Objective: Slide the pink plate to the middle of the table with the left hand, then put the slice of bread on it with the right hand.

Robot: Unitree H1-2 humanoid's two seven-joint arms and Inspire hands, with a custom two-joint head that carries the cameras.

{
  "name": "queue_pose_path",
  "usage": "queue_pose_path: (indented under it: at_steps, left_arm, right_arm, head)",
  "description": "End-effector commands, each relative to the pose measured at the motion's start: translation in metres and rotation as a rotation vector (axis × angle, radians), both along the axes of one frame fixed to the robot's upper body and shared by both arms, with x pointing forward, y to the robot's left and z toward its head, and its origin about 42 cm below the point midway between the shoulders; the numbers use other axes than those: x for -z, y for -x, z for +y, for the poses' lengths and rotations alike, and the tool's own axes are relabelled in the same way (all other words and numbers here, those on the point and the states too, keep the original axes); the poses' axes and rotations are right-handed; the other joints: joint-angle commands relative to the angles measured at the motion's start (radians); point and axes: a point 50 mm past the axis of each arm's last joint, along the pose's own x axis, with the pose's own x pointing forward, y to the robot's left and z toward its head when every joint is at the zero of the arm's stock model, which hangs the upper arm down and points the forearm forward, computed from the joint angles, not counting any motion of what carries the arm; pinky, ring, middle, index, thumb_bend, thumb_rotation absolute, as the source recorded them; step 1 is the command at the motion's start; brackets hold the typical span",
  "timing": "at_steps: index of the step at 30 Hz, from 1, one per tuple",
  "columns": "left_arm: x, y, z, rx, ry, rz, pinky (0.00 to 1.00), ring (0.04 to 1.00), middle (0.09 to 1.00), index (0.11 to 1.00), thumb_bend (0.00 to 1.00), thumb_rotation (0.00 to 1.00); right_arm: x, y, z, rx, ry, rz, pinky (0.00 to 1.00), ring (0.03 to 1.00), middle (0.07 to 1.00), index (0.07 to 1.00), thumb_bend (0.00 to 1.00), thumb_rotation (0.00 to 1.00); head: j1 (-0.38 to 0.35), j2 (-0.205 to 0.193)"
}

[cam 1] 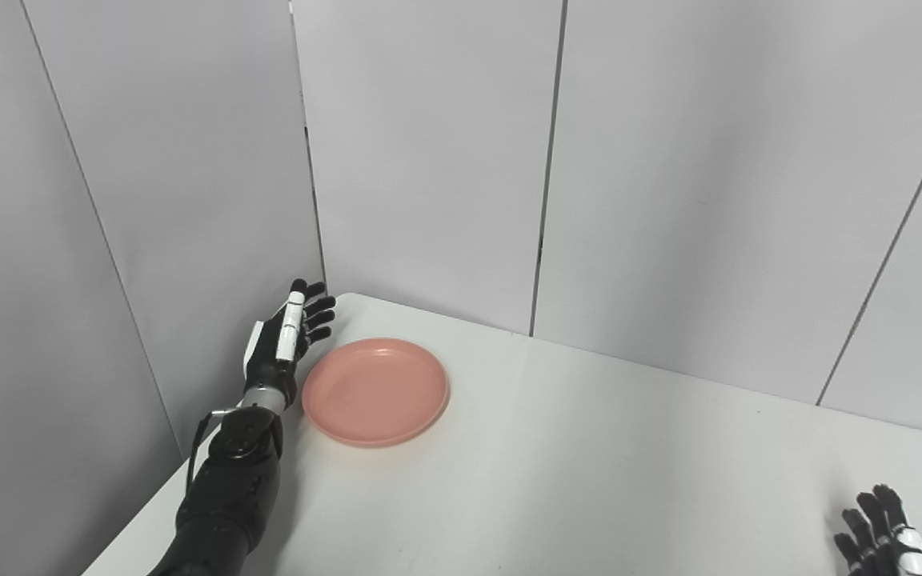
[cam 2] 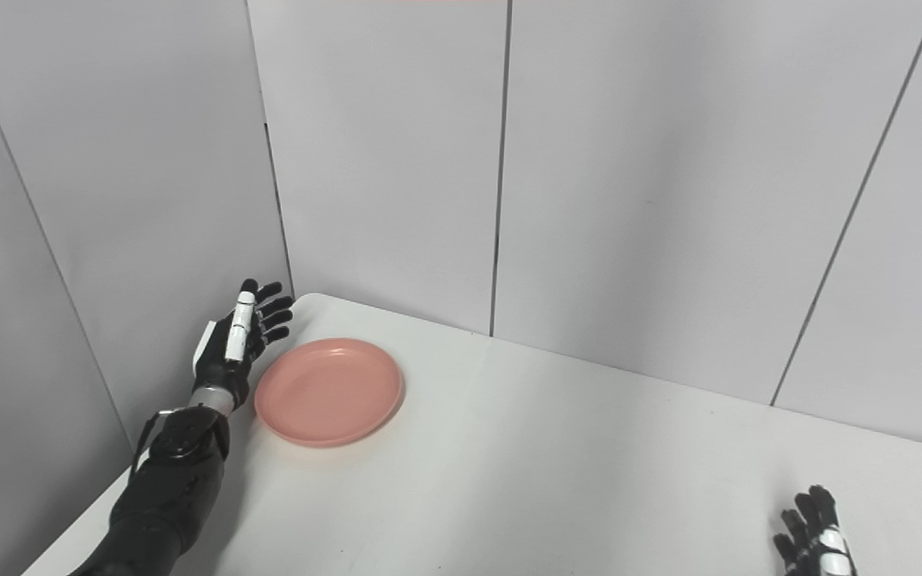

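Left hand (cam 1: 289, 340) spread beside pink plate (cam 1: 375, 390)

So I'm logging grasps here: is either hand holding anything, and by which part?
Nothing is held. The left hand is open beside the plate; the right hand holds nothing.

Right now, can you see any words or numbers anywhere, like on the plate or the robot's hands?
None: no words, numbers or signs can be read.
The plate is plain pink.
The left hand and right hand show only black and white parts.
The table and the wall panels are blank.
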Motion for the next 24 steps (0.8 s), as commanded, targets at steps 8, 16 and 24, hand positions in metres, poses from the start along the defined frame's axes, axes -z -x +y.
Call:
queue_pose_path:
  at_steps: [8, 16, 24]
  left_arm:
    - [-0.026, -0.014, 0.008, 0.022, -0.035, -0.079, 0.85, 0.828, 0.793, 0.793, 0.63, 1.0]
    - [-0.012, -0.014, -0.005, 0.068, -0.028, -0.059, 0.86, 0.839, 0.788, 0.782, 0.66, 1.0]
    - [-0.005, -0.012, -0.017, 0.141, -0.01, -0.048, 0.87, 0.837, 0.809, 0.813, 0.65, 1.0]
  right_arm:
    - [-0.024, -0.004, 0.001, -0.008, 0.002, -0.125, 1.0, 0.983, 0.979, 0.978, 0.53, 0.9]
    - [-0.025, -0.004, 0.0, -0.005, 0.004, -0.127, 1.0, 0.984, 0.982, 0.982, 0.53, 0.91]
    - [-0.025, -0.004, -0.001, 0.002, 0.012, -0.133, 1.0, 0.983, 0.983, 0.986, 0.52, 0.92]
  head:
    - [0.001, 0.002]
    - [0.003, 0.009]
    - [0.002, 0.01]
